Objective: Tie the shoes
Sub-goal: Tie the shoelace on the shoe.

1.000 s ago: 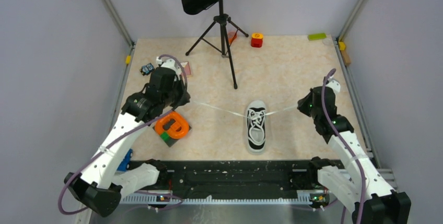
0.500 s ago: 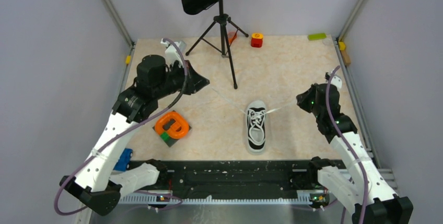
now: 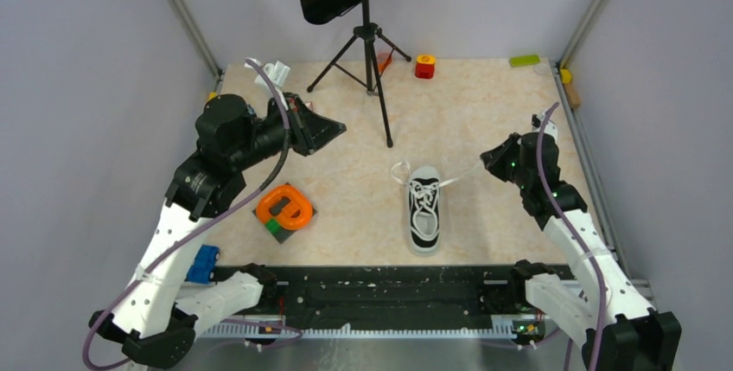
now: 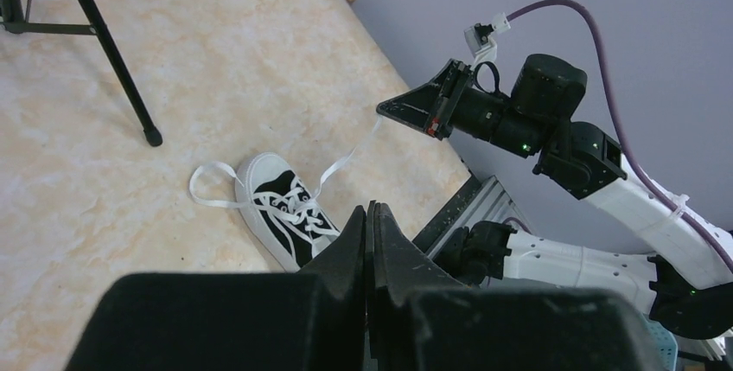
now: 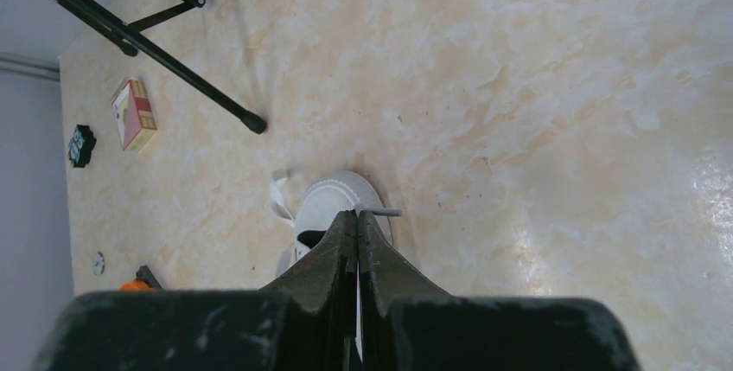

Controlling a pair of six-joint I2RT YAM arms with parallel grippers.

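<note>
The sneaker point(image 3: 423, 215) is found on the table point(image 3: 484, 103), right of centre and towards the near edge, sole down, its length running near to far. The right gripper point(image 3: 485, 157) is held just to the right of it and a little farther back, above the surface. Its jaws are seen pressed together on the right lace point(image 3: 460, 177), which is stretched in a nearly straight line from the far end of the shoe up to the fingertips. In the right wrist view the closed fingers point(image 5: 328, 276) are lined up over the white toe cap, and a short stub of lace end is seen sticking out sideways at their tip.

Over on the left, the left gripper point(image 3: 339, 131) is held high and well apart from the shoe, towards the far left, pointing right. Its jaws are shut flat against each other, and nothing is seen between them in the left wrist view. The left lace point(image 3: 398, 171) is seen lying slack on the table in a small loop just beside the shoe's far left corner.

A black music stand point(image 3: 367, 16) is planted at the far side, one tripod foot reaching to just beyond the shoe. An orange ring point(image 3: 284, 207) is noted on the near left, between the left arm and the shoe.
</note>
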